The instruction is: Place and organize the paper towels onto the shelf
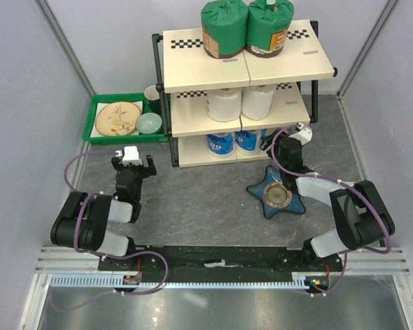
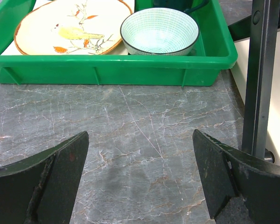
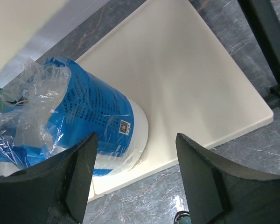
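The shelf (image 1: 193, 69) stands at the back centre. Two green-wrapped paper towels (image 1: 224, 27) (image 1: 270, 26) stand on its top board, two plain white rolls (image 1: 224, 104) (image 1: 257, 102) on the middle board, and two blue-and-white rolls (image 1: 221, 144) (image 1: 249, 140) on the bottom board. My right gripper (image 1: 274, 143) is open and empty at the bottom board's right end; the right wrist view shows a blue roll (image 3: 88, 121) just beyond my left finger (image 3: 60, 182). My left gripper (image 1: 132, 163) is open and empty over bare table, left of the shelf.
A green tray (image 1: 96, 110) with a painted plate (image 1: 117, 118) and a pale green bowl (image 1: 149, 123) sits left of the shelf; it fills the top of the left wrist view (image 2: 112, 70). A blue star-shaped dish (image 1: 277, 194) lies on the table in front of the shelf's right side. A shelf leg (image 2: 259, 79) stands by my left gripper.
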Robot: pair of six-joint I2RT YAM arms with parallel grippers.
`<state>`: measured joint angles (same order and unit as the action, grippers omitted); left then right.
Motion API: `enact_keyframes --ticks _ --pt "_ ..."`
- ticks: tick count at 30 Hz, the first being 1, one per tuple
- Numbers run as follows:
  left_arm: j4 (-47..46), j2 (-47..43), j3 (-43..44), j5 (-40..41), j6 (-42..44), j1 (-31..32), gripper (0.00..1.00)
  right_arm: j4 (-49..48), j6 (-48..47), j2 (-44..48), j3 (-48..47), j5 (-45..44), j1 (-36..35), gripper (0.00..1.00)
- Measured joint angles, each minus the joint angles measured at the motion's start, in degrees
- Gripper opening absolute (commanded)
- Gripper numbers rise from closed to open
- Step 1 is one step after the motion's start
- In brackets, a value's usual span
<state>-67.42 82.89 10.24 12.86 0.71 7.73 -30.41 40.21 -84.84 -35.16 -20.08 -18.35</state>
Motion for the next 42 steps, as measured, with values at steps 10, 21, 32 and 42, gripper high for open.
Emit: enact_keyframes --ticks 10,21,32,42 --pt "0.0 0.0 0.0 0.0 0.0 0.0 0.99 0.6 -0.1 5.2 2.6 -0.2 0.0 0.78" --pt "0.0 0.0 0.0 0.0 0.0 0.0 0.99 7.7 -2.5 26.3 7.5 4.5 -0.4 0.78" --pt "0.0 0.0 0.0 0.0 0.0 0.0 0.99 8.1 -5.2 15.1 6.1 11.5 -16.5 0.78" --pt "0.0 0.0 0.0 0.0 0.0 0.0 0.99 -3.2 -1.7 0.6 3.2 4.4 -23.2 0.78"
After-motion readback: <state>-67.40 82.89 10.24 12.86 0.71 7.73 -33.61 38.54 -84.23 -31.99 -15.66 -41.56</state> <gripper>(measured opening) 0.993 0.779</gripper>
